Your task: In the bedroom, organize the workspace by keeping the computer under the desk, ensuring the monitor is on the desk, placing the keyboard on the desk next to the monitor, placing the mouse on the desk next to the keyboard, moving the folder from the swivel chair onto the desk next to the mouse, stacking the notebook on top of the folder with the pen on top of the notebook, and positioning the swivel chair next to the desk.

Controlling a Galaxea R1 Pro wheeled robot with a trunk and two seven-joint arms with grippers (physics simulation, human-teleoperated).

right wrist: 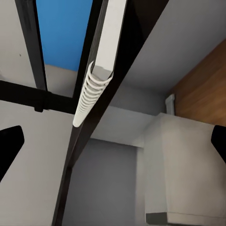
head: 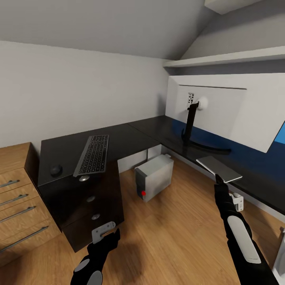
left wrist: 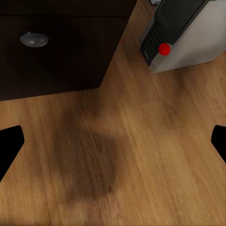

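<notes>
From my head camera, left to right: one light-wood drawer chest (head: 16, 206) with four bar handles stands against the pale wall, touching the end of the single black L-shaped desk (head: 130, 136). On the desk's left wing lie one small black mouse (head: 56, 170) and, just beside it, one slim keyboard (head: 92, 154) with dark keys, its near end overhanging the desk's front edge. Below them the black drawer unit (head: 89, 209) shows three round silver knobs. My left gripper (head: 103, 231) hangs low in front of that unit above the wood plank floor (head: 174, 237); in the left wrist camera its two dark fingertips (left wrist: 10, 146) sit wide apart with only floor between them. One grey computer (head: 154, 177) with a red dot stands on the floor in the desk's inner corner, under the desktop edge. On the right wing stands one monitor (head: 233, 107), seen from its pale back, on a black stem and ring base. One thin grey notebook (head: 219, 168) lies at the desk's front edge, partly overhanging. My right gripper (head: 218, 179) reaches up just beneath it; in the right wrist camera its fingertips (right wrist: 10, 148) are spread and grasp nothing, and the notebook's white spiral spine (right wrist: 92, 92) shows ahead of them.
</notes>
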